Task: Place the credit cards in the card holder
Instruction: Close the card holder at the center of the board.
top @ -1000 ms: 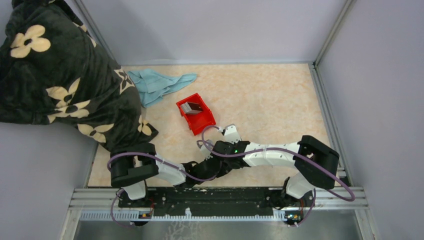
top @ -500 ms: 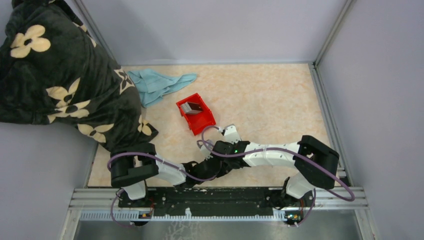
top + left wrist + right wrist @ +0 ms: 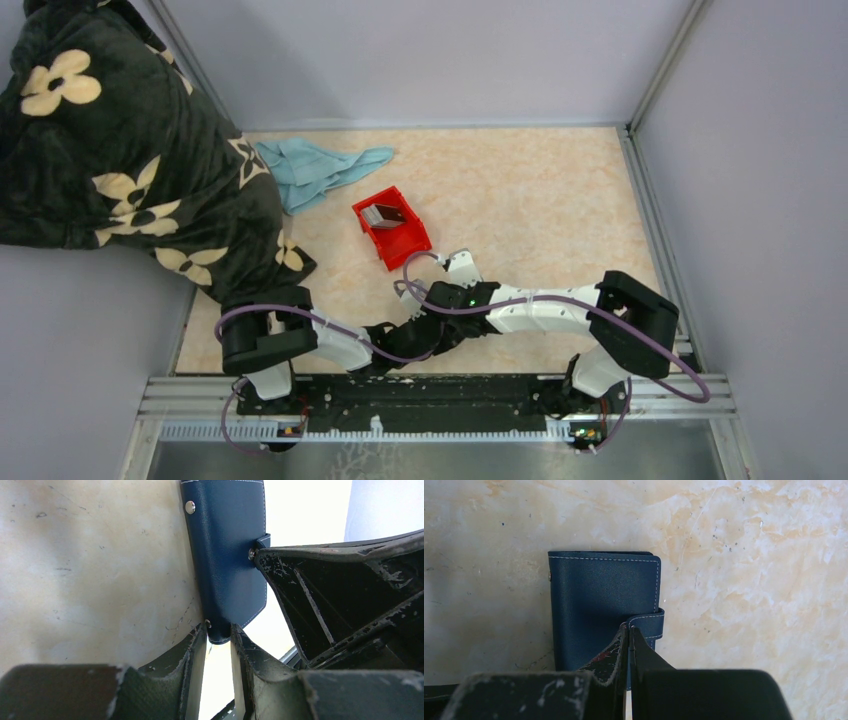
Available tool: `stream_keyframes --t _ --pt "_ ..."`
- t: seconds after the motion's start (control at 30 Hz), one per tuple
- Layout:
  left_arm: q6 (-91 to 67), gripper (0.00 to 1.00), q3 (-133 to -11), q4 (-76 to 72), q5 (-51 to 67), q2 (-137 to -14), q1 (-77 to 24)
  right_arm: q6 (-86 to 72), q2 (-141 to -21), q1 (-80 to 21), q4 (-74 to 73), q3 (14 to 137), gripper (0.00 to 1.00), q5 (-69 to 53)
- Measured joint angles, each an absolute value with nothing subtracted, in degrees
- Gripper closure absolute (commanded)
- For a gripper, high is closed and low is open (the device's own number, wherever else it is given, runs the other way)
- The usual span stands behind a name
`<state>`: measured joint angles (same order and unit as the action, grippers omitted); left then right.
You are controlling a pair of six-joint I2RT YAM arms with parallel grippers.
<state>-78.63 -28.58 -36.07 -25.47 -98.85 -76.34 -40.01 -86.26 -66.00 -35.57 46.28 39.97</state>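
Close to the arm bases, pinches one short edge of the card holder (image 3: 227,555) between the fingers of the left gripper (image 3: 218,636), jaws partly apart and clamped on the navy leather. Presses the tips of the right gripper (image 3: 629,630), fully clenched, against the snap tab on the holder's side edge; cannot tell whether the tab is caught between them. Shows the holder closed, white stitching along its border, on the marbled table (image 3: 540,200) just inside the near edge. Offers bare tabletop to the right and beyond. Further back, holds the credit cards (image 3: 383,213) leaning in a red bin (image 3: 392,238), well apart from the holder. Beyond that, has a teal cloth (image 3: 320,168) beside a dark flowered blanket (image 3: 120,150) at the far left
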Motion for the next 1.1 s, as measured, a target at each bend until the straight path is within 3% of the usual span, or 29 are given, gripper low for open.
stream_keyframes --t 1.1 --pt "-78.61 0.66 -28.58 -36.38 -25.47 -99.02 -76.34 -37.45 -87.96 -66.0 -35.16 48.31 1.0 38.0"
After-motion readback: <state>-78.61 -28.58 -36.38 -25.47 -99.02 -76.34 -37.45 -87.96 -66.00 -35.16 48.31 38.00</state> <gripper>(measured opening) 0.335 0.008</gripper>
